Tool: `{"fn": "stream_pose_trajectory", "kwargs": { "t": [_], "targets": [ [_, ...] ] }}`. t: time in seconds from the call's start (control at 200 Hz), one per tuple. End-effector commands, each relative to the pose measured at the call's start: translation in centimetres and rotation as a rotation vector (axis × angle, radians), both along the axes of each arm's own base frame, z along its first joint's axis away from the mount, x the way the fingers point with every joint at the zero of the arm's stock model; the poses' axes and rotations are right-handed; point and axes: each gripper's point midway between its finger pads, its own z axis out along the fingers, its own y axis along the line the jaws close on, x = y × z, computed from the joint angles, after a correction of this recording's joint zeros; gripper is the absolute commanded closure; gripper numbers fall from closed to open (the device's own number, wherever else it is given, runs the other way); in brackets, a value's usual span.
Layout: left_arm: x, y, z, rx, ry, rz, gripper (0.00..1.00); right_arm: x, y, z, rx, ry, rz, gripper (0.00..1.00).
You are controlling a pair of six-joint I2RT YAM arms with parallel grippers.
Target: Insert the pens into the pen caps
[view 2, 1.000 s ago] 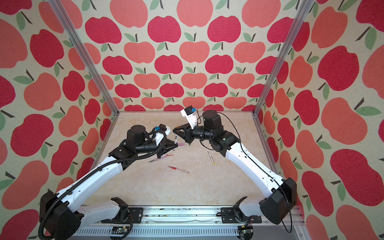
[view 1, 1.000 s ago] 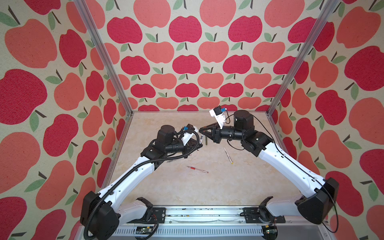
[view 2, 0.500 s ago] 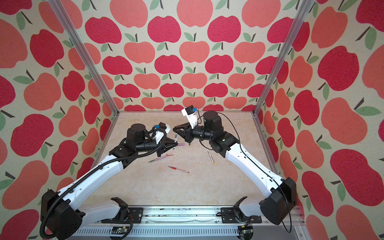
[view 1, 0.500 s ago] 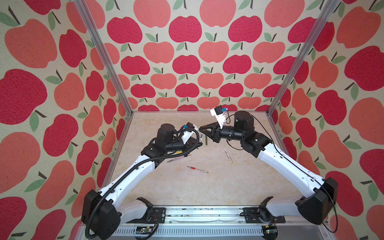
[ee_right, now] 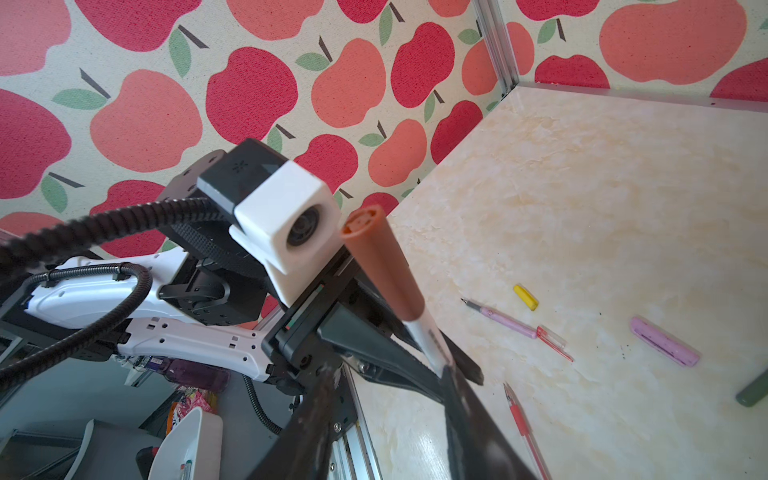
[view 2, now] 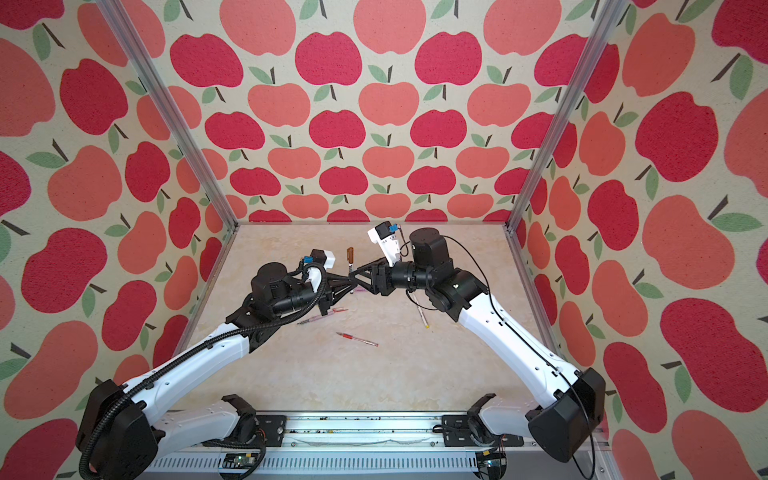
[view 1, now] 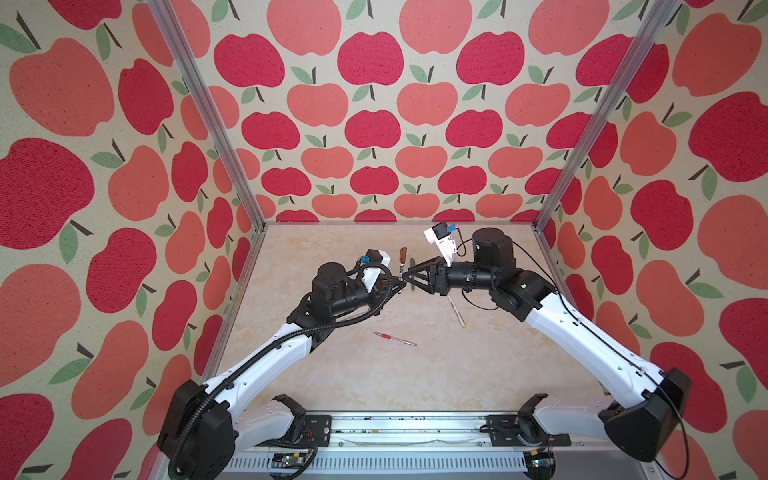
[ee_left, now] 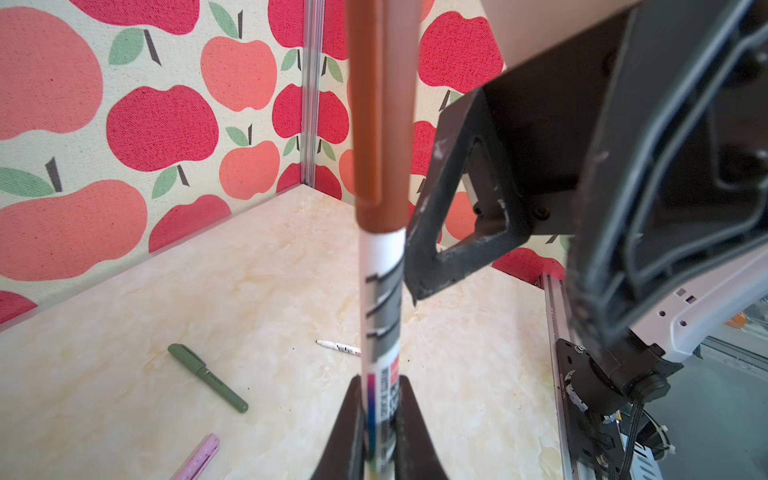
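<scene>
My left wrist view makes plain what the top views only hint at. My left gripper (ee_left: 380, 388) is clamped on the lower barrel of the white-and-brown pen (ee_left: 384, 316), a finger on each side. The pen stands up out of it, and the brown cap (ee_left: 380, 124) is seated over its upper end. In both top views that pen is only a thin upright stick above the spot where my two grippers meet, over the far middle of the desk (view 1: 415, 374).

My right wrist view shows my right gripper (ee_right: 386, 374) clearly, and its fingers are spread apart. The pen's white barrel passes just beside one finger (ee_right: 461, 399), and I cannot tell whether they touch. The brown cap stands clear above that gripper.

The same view shows loose things lying on the desk:
- a yellow cap (ee_right: 525, 297)
- a pink pen (ee_right: 503, 320) lying end to end with a clear red cap (ee_right: 555, 343)
- a lilac cap (ee_right: 665, 340)
- a red pen (ee_right: 523, 424)
- one end of the dark green pen (ee_right: 754, 392)

My left wrist view shows that green pen whole and lying flat. It also shows part of the white-and-yellow pen (ee_left: 338, 347) behind the held one.

Below the desk edge, in the right wrist view, sits a white tub (ee_right: 187, 436), and what lies in it is too small to name
</scene>
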Motion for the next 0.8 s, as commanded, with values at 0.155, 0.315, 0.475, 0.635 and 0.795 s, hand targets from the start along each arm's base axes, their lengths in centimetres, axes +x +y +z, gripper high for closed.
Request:
{"fn": "stream_pose_trajectory", "kwargs": {
  "t": [0.155,0.315,0.475,0.635,0.795],
  "targets": [
    [-0.5,-1.2,2.4,-0.069,0.011,-0.020,1.00,-0.3,-0.4,-1.2,-0.009,0.000,-0.021,0.56],
    [-0.9,-1.6,2.3,-0.058,0.041,-0.038,1.00,0.0,-0.4,-1.0,-0.002,-0.018,-0.030,0.58],
    [-1.1,-1.8,2.0,-0.053,0.062,-0.045,1.00,0.3,-0.2,-0.6,0.013,-0.031,-0.032,0.61],
    [-1.2,-1.9,1.9,-0.052,0.074,-0.054,1.00,0.5,0.1,-0.4,0.021,-0.032,-0.031,0.65],
    [-1.3,-2.1,2.0,-0.053,0.081,-0.061,1.00,0.8,0.3,-0.7,0.023,-0.027,-0.033,0.70]
  ]
}}
